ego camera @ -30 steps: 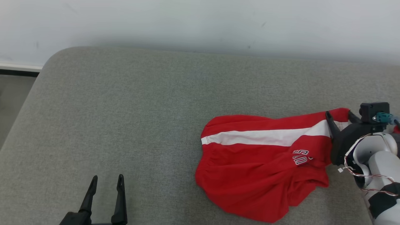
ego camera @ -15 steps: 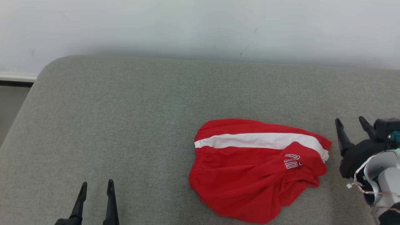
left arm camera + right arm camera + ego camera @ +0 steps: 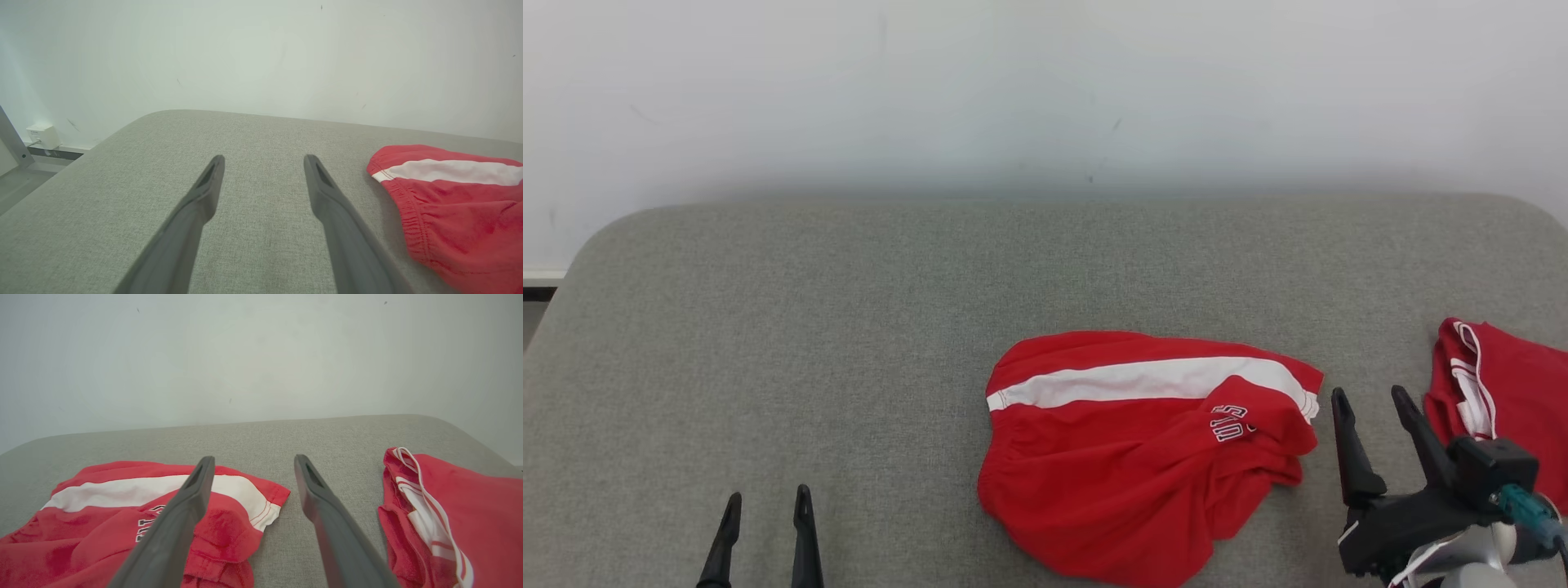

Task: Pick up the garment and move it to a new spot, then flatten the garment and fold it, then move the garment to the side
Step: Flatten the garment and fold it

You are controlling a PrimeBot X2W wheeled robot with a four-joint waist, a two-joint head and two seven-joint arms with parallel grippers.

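Bright, even, diffuse light; crisp in the middle, softer at the edges.
You get flat white light with no hard edges: the wall (image 3: 1045, 82) reads pale with a faint greenish cast and a dim shadow band where it meets the grey cushion (image 3: 768, 327). The red garment (image 3: 1135, 457) throws a thin, soft shadow at its edge. In your wrist views the cushion's far edge bows with the wide lens, and the left end effector (image 3: 263, 163) and right end effector (image 3: 253, 461) blur toward the bottom edge.
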